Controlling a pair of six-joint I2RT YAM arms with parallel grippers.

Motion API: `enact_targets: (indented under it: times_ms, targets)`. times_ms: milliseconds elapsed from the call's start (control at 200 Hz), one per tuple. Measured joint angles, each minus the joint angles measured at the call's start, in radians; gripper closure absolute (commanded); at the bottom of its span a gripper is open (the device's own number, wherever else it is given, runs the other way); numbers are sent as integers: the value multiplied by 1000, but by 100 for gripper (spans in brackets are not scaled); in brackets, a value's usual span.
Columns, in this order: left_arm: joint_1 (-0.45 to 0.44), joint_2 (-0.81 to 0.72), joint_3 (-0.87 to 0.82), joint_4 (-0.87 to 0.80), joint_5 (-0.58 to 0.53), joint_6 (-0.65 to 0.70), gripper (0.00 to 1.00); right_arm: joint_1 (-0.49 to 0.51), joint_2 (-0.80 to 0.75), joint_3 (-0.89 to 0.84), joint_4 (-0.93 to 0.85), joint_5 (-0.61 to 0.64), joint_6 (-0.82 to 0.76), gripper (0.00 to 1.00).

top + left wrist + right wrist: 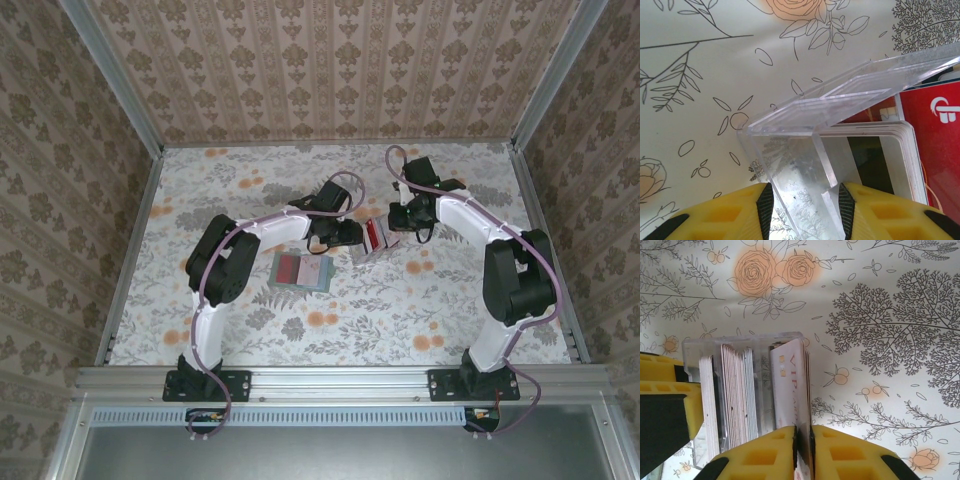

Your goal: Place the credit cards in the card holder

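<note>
A clear acrylic stand [372,238] packed with credit cards [735,390] sits mid-table between my two grippers. My left gripper [805,192] is part open around one clear wall of the stand [800,165]; a red card [935,145] and a white stack [900,150] lie just beyond it. My right gripper [803,432] is opening slightly around a white card [787,385] with a darker one behind it, both upright at the stand's right end. The grey-green card holder [318,272] lies flat nearer the arm bases, with red stripes on its left part.
The floral tablecloth [440,300] covers the table. Patterned walls with metal rails [130,240] close it in on three sides. The left gripper's yellow finger [665,390] stands beside the stand in the right wrist view.
</note>
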Motion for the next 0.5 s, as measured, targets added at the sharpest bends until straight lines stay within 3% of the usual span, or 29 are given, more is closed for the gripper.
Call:
enact_targets:
  times_ms: [115,300,380,430,500]
  targets:
    - [0,0,0,0,0,0,58,-1,0,0,-3,24,-1,81]
    - [0,0,0,1,0,0,58,6,-6,0,2,16,-6,100]
    - [0,0,0,1,1,0,58,6,-9,0,2,15,-8,97]
    - [0,0,0,1,1,0,58,6,-9,0,2,15,-8,90]
    - [0,0,0,2,1,0,58,6,-9,0,1,16,-9,89]
